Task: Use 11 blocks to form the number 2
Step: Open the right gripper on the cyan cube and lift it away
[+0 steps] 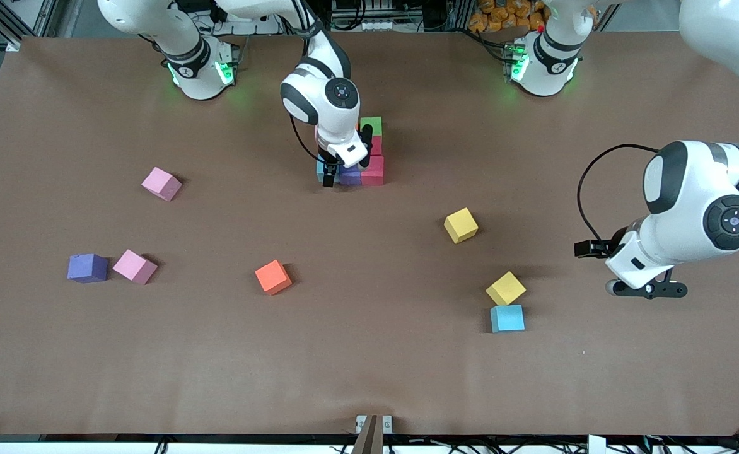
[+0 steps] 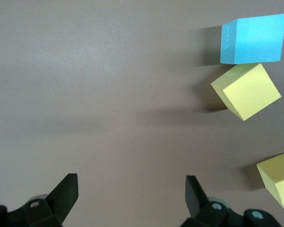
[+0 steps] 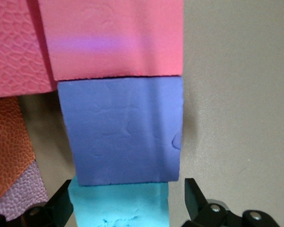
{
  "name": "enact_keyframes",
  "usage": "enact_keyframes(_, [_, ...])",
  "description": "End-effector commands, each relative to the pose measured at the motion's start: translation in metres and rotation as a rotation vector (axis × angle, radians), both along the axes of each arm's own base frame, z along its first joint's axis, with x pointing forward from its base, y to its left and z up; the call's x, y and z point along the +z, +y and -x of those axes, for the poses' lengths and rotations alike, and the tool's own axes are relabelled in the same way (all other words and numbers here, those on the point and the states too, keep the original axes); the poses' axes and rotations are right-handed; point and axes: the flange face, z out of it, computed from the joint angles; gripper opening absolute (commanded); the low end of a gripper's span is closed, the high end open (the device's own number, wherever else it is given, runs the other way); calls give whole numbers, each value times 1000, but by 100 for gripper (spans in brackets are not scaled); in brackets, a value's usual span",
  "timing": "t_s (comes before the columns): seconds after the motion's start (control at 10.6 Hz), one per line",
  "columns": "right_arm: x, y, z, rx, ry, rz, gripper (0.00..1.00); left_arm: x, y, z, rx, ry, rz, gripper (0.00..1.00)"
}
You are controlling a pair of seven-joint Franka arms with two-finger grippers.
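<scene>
Over the half-built number 2 (image 1: 369, 154), my right gripper (image 1: 330, 176) hung with fingers spread around the turquoise block (image 3: 118, 205), gripping nothing; lifting crookedly could have nudged the purple block (image 3: 123, 130) out of line. My left gripper (image 1: 650, 289) waited open beside the yellow block (image 1: 506, 288).

Bare counter (image 1: 369, 353) lies between the orange block (image 1: 273, 277) and the yellow block (image 1: 461, 225); the right arm (image 1: 325, 94) covers the block cluster (image 1: 372, 165).
</scene>
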Motion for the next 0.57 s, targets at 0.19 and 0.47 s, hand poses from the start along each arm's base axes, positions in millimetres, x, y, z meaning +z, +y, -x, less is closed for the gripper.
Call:
enact_keyframes(0.19, [14,1,0,-13,0,-14,100,6,-9,-8,-4,-5,16,100])
enact_keyframes(0.47, [23,-9,3,-21,4,-22,100,-6,-15,-9,-13,5,13,100])
